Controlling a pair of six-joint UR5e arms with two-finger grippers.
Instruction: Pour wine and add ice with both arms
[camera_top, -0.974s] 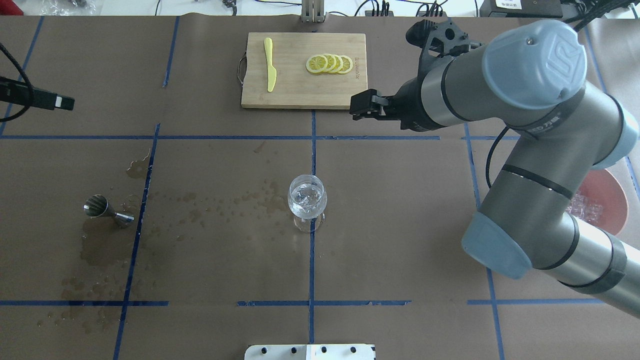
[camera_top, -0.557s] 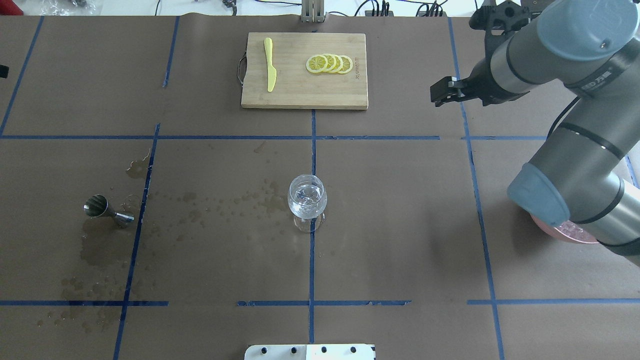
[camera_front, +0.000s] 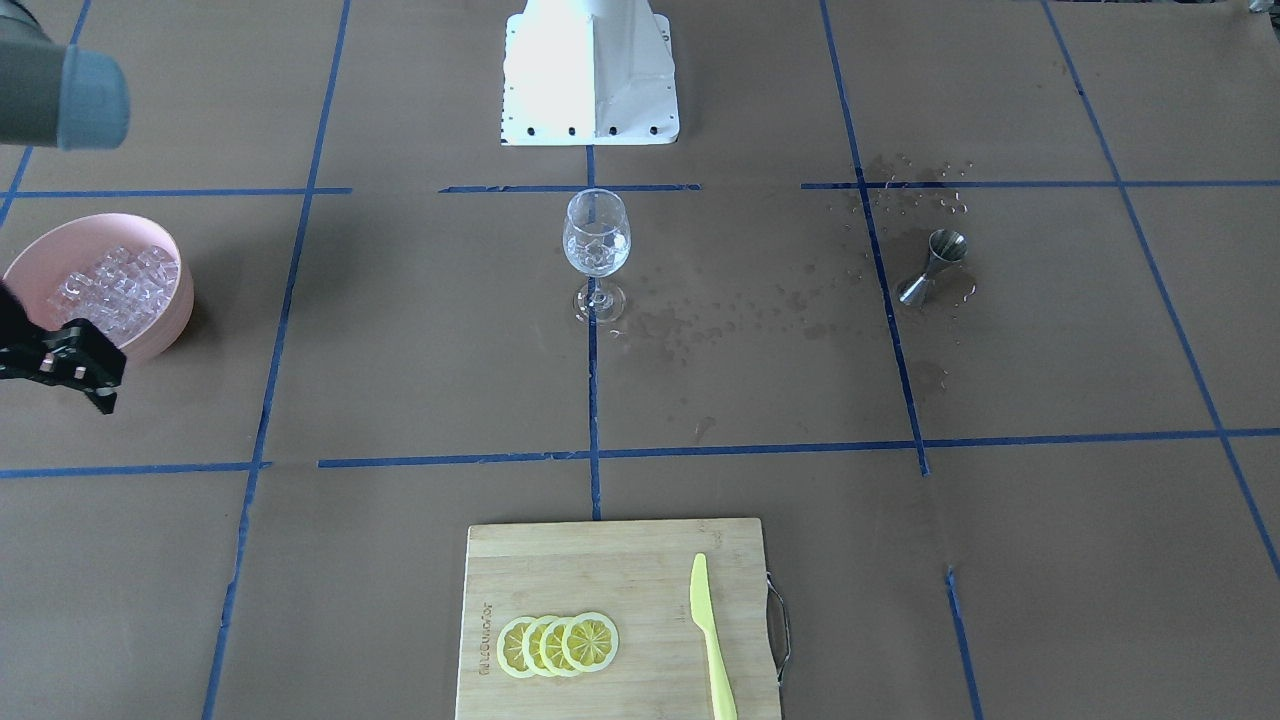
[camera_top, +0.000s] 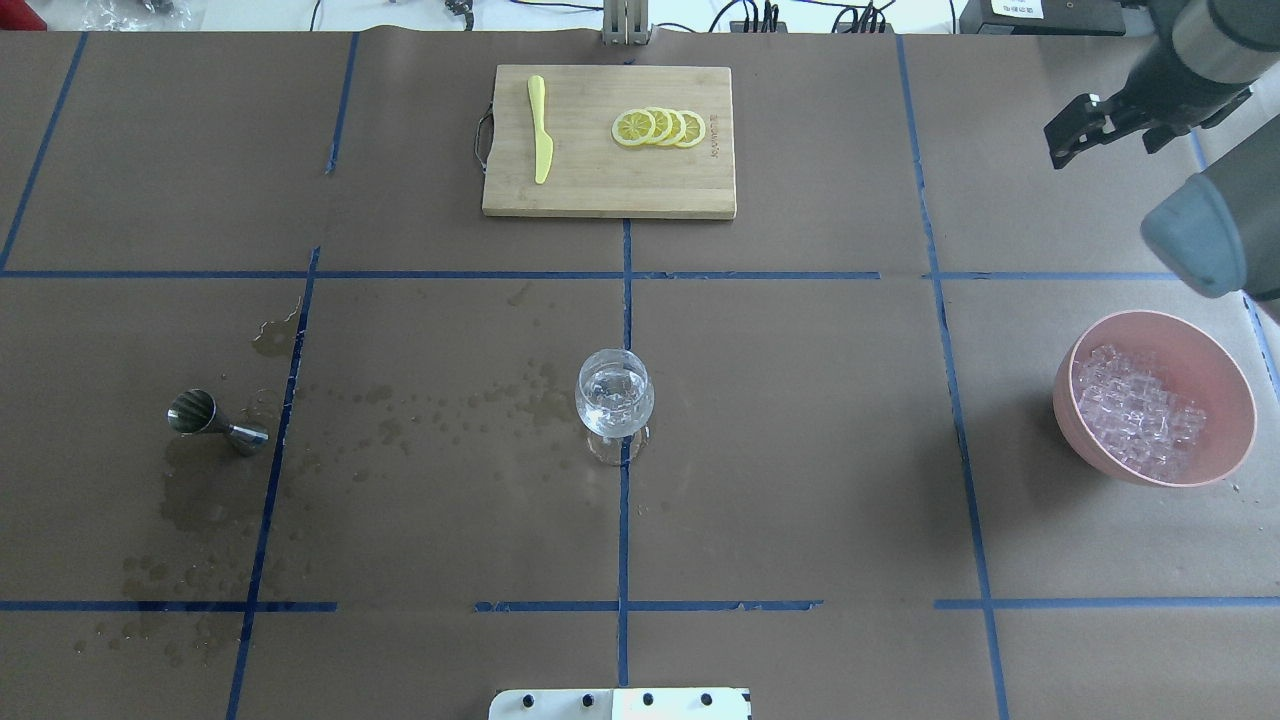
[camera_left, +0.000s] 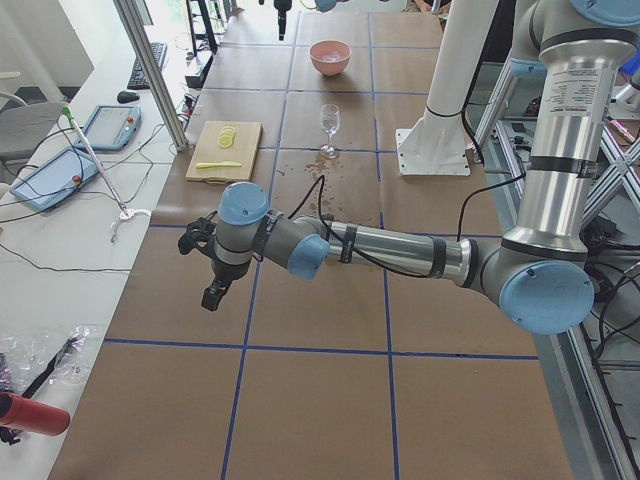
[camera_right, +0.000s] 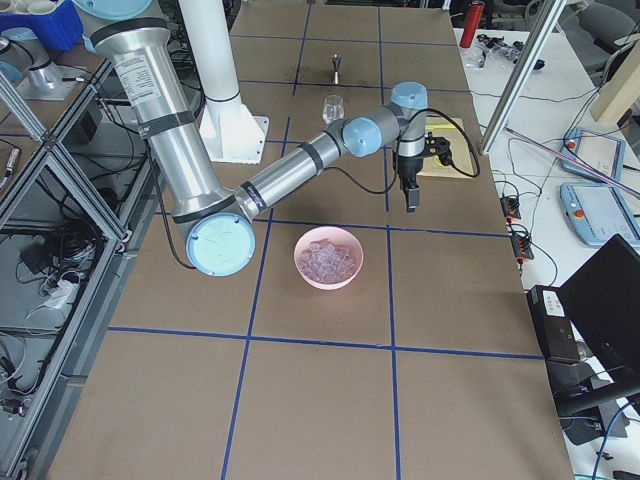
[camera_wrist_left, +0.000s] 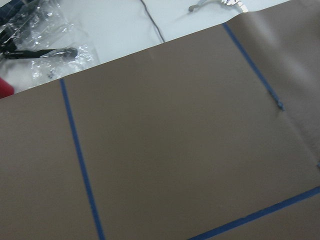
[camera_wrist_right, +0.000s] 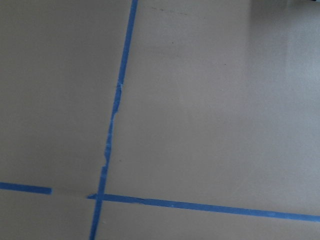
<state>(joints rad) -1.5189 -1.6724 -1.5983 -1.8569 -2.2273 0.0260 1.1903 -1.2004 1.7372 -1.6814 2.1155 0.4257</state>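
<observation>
A clear stemmed wine glass stands at the table's middle with glassy clear contents in its bowl. I cannot tell liquid from ice there. It also shows in the front view. The steel jigger stands to its left among wet stains. The ice is heaped in a pink bowl at the right. My right gripper hangs empty beyond the bowl with its fingers open; it also shows in the front view. My left gripper shows only in the exterior left view; I cannot tell its state.
A bamboo cutting board at the far middle carries a yellow knife and lemon slices. The white robot base sits at the near edge. Blue tape lines grid the brown paper.
My right arm swung from beside the cutting board out to the far right, uncovering the ice bowl. The left arm's tip left the overhead view. Glass and jigger stayed put.
</observation>
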